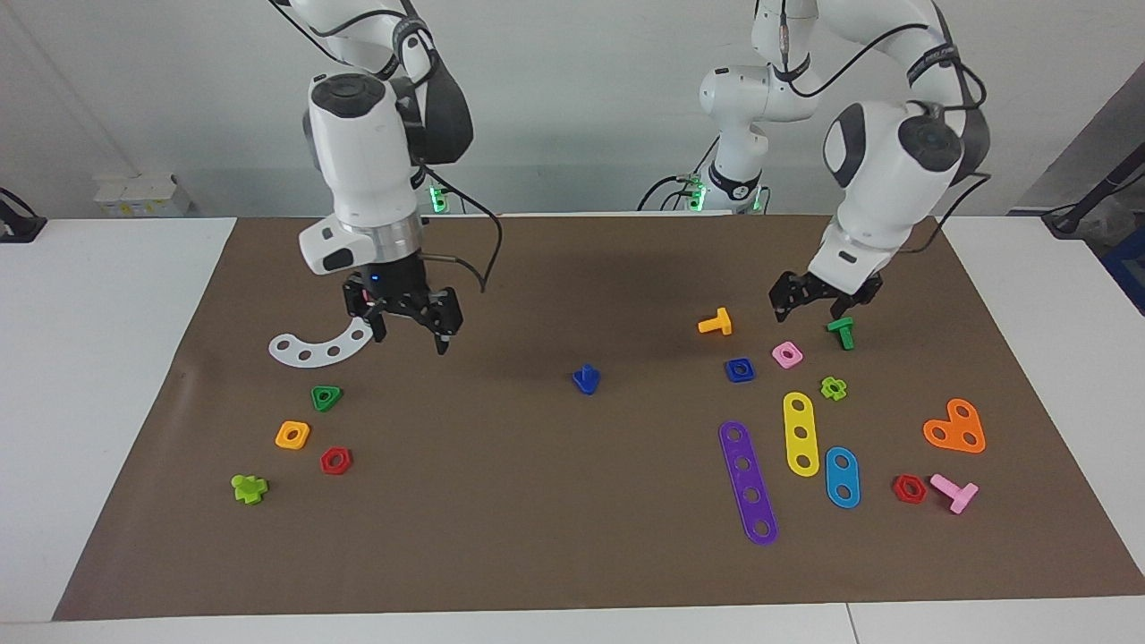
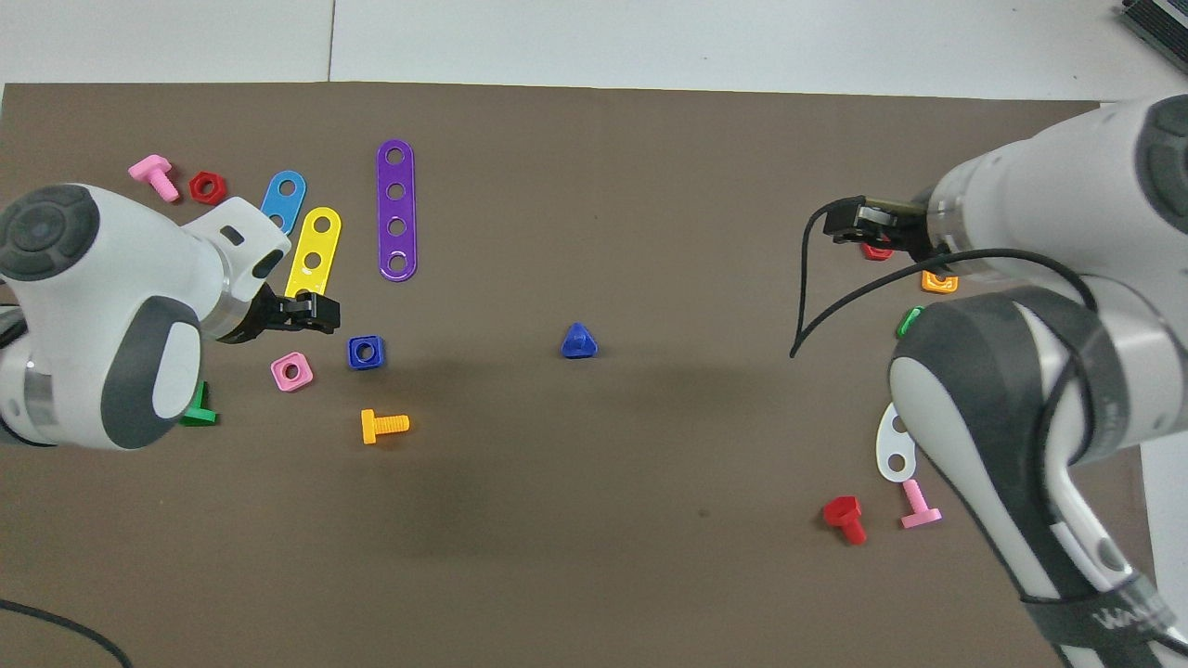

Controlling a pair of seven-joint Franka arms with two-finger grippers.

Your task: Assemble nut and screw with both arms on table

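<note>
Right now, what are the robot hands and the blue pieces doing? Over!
Left gripper open above mat near dark-blue nut. Right gripper open, empty. Dark-blue square nut and dark-blue triangular-headed screw apart on mat. Nothing blocking.

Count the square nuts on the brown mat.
3. The dark-blue nut and the pink nut lie side by side toward the left arm's end; the orange nut lies toward the right arm's end. Others may be hidden.

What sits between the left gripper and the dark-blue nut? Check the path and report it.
Nothing visible blocks it. The left gripper hangs above the mat near the dark-blue nut. The nut lies flat and uncovered, with the pink nut beside it, apart from it, close to the gripper's line in.
</note>
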